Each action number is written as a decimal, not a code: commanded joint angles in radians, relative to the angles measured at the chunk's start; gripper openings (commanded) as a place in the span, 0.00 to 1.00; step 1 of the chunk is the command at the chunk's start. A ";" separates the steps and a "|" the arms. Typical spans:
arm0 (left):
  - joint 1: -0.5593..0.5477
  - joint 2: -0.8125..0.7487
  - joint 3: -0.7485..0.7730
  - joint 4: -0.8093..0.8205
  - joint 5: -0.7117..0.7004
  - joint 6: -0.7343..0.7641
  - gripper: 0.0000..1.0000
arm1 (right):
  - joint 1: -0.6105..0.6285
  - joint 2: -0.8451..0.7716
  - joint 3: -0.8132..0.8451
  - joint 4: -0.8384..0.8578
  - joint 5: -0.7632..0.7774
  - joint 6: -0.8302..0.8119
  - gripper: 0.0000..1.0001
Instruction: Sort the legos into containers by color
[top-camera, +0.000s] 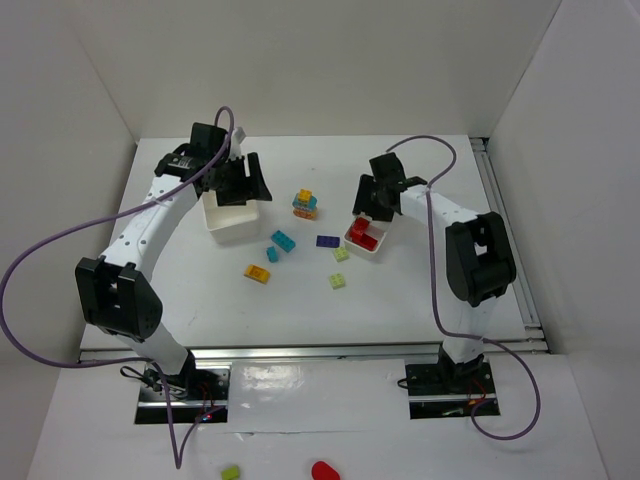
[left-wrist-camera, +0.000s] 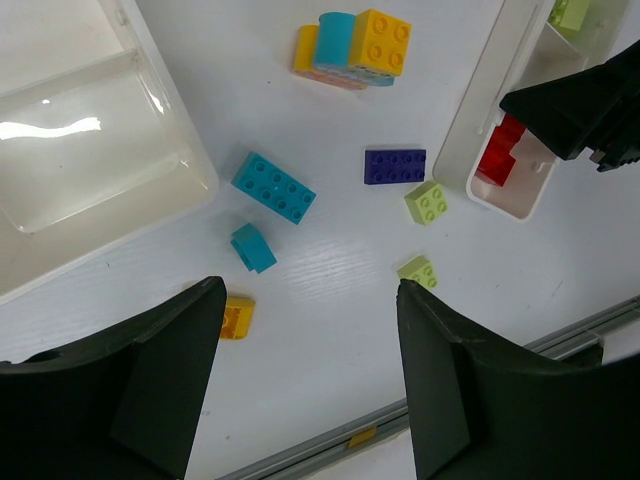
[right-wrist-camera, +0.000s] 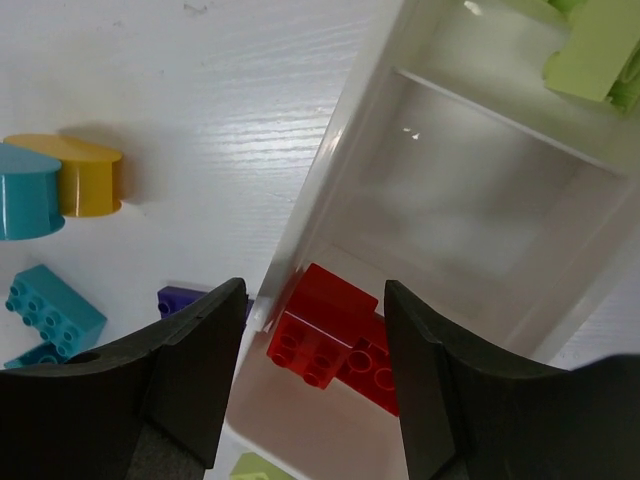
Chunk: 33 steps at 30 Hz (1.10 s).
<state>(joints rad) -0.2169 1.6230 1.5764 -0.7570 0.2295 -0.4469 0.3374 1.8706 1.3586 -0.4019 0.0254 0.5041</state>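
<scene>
White panels close in a pale, wood-grained table (top-camera: 420, 290) on three sides under flat, even light. Purple cables (top-camera: 30, 300) loop off both arms. Beyond the table's near edge a lime bit (top-camera: 230, 472) and a red bit (top-camera: 325, 470) lie on the white sill, and I take them to be no part of the job.

The sorting looks partly done to me. The divided tray (right-wrist-camera: 330, 180) holds red bricks (right-wrist-camera: 330, 330) in one end compartment and lime green bricks (right-wrist-camera: 590, 60) in the far one, with the compartment between them bare. The white bin (top-camera: 235, 225), well to the left of the tray, shows nothing inside as far as the left wrist view reaches.

What is left lies on the table to the left of the tray:
- A dark purple brick (left-wrist-camera: 394, 165) sits just beside the tray's wall.
- Two loose lime bricks (left-wrist-camera: 427, 202) (left-wrist-camera: 418, 270) rest near its red end.
- Farther from the tray are a long cyan brick (left-wrist-camera: 273, 187), a smaller cyan piece (left-wrist-camera: 253, 247) and a yellow-orange brick (left-wrist-camera: 236, 317).
- A stuck-together cluster of yellow and cyan (left-wrist-camera: 352, 47) will probably need pulling apart.

The right gripper (top-camera: 372, 200) hovers over the tray's red compartment, fingers spread with nothing between them. The left gripper (top-camera: 238, 185) hangs above the white bin, well left of the tray, jaws wide and empty.
</scene>
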 joint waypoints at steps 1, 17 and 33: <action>0.007 -0.018 0.022 -0.001 0.010 0.017 0.78 | -0.008 0.002 -0.023 0.061 -0.061 -0.003 0.65; 0.016 -0.009 0.022 -0.001 0.010 0.027 0.77 | -0.008 -0.051 -0.111 0.141 -0.128 -0.021 0.68; 0.016 0.000 0.031 -0.001 0.028 0.027 0.77 | 0.011 -0.143 -0.150 0.120 -0.097 -0.073 0.60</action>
<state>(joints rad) -0.2062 1.6230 1.5764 -0.7586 0.2401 -0.4435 0.3408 1.7832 1.2186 -0.2840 -0.0834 0.4488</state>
